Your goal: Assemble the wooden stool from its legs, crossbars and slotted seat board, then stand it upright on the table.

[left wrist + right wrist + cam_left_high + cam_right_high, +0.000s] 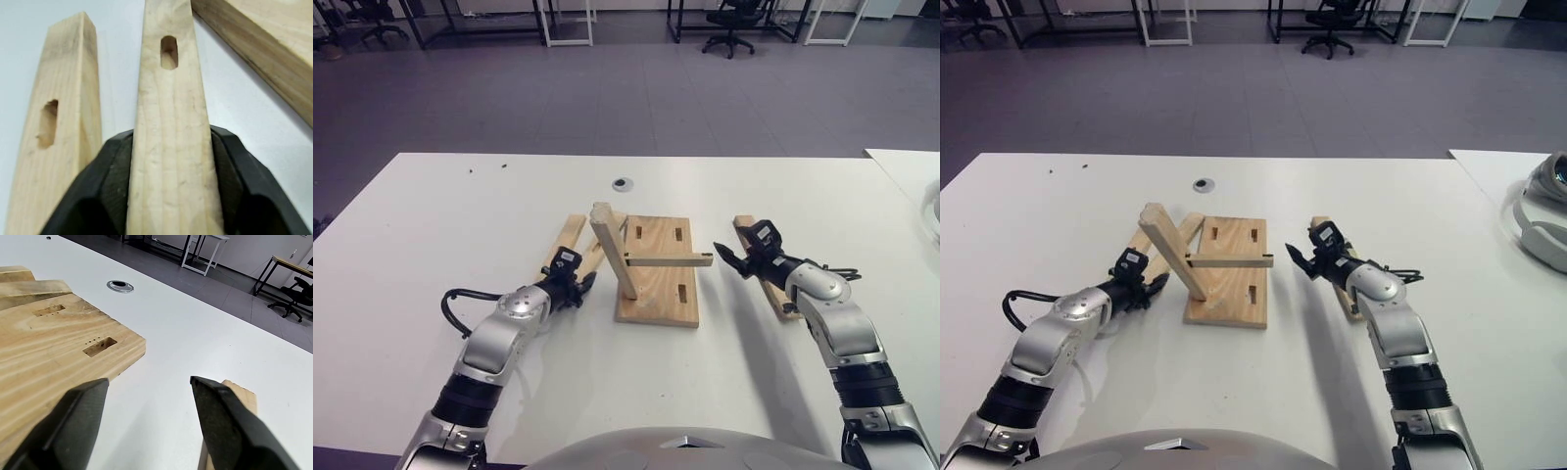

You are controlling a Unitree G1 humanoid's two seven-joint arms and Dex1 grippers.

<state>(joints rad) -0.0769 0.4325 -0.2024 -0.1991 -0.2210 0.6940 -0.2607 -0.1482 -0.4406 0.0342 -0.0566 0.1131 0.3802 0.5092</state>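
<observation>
Robot grips one pale wooden leg as a half-built stool sits on the white tabletop

The left gripper (585, 283) has its black, ribbed jaws clamped on the flat sides of a smooth, square-cut leg (168, 112) with an oval mortise; a second matching leg (58, 107) lies just beside it, both at 9 o'clock from the seat board (656, 294). The right gripper (724, 259) holds its jaws spread wide and empty above a third loose leg (741, 227), at 3 o'clock from the board. The grained rectangular board lies flat mid-tabletop (460, 215), showing three open rectangular slots; a fourth leg (612, 250) stands tilted from it, with one thin crossbar (671, 260) jutting toward 3 o'clock. A round grommet (624, 183) sits at 12 o'clock.
</observation>
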